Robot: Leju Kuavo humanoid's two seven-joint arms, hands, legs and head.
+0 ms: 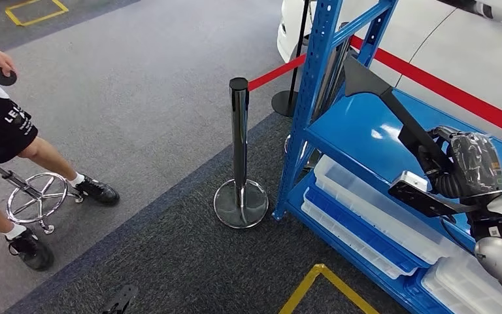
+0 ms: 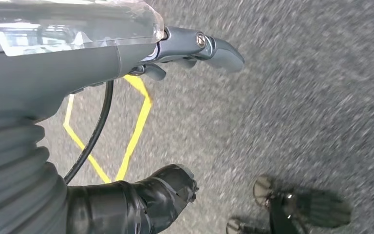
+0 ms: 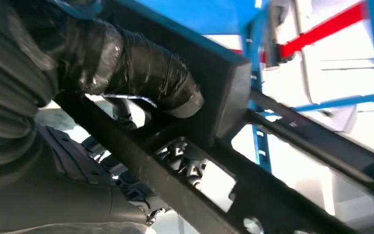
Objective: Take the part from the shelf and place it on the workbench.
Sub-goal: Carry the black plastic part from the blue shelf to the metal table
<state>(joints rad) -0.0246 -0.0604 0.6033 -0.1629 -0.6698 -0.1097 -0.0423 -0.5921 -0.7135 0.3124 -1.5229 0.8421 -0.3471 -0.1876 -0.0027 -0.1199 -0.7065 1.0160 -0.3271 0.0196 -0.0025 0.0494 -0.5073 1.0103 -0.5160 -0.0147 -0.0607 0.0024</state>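
We can read white capital letters, beginning "LE", printed on the black fabric shorts (image 1: 0, 127) of the seated person at the left of the head view. The remaining letters are too small to make out.

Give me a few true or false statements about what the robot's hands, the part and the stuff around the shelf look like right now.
1. The right hand holds the long black part. True.
2. The left hand holds a bin. False: it holds nothing, hanging over grey floor.
3. The rope on the chrome stanchion is yellow. False: it is red.
4. Clear plastic bins lie on the blue shelf's bottom level. True.
5. A person sits on a stool. True.
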